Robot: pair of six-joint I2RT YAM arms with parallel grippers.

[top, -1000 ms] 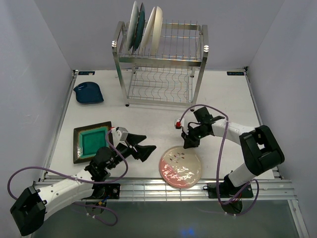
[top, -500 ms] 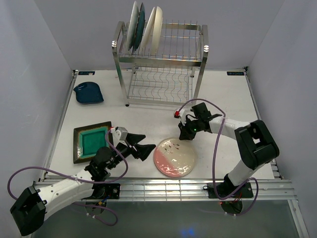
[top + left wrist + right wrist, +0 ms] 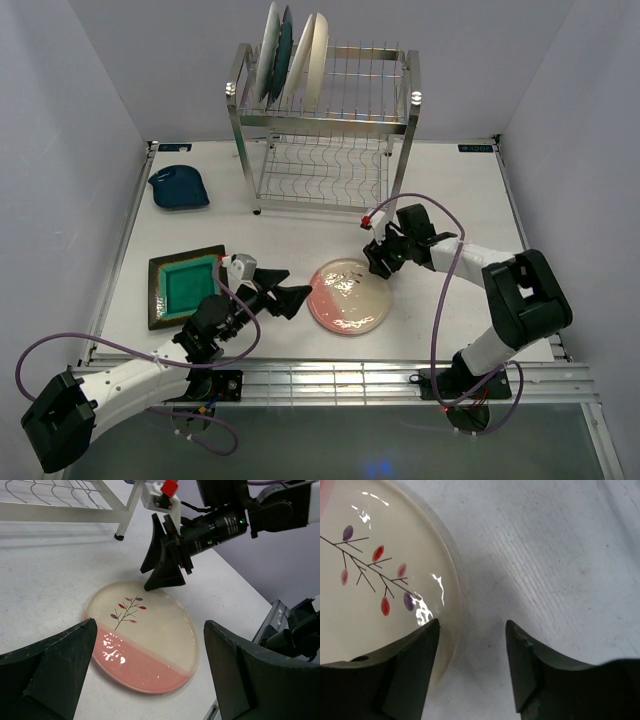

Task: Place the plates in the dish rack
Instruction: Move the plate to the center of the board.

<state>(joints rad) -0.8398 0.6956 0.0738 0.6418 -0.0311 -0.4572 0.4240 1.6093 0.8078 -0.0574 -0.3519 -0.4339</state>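
Note:
A round cream-and-pink plate (image 3: 348,297) with a twig pattern lies flat on the table. My right gripper (image 3: 379,263) is open at its far right rim. In the right wrist view one finger hangs over the plate (image 3: 370,580) and the other over bare table, with the rim between the right gripper (image 3: 472,625) jaws. My left gripper (image 3: 300,297) is wide open just left of the plate (image 3: 142,635), nothing held. The dish rack (image 3: 325,120) stands at the back with four plates (image 3: 285,45) upright in its top tier.
A square green dark-rimmed plate (image 3: 185,285) lies at the left next to my left arm. A small dark blue dish (image 3: 178,187) sits at the far left near the wall. The rack's foot (image 3: 119,536) stands beyond the plate. The table's front rail (image 3: 330,375) runs below.
The cream-and-pink plate has slid away from the front edge, up and left toward my left gripper. My right gripper moved with it and its jaws have opened. The left gripper barely moved.

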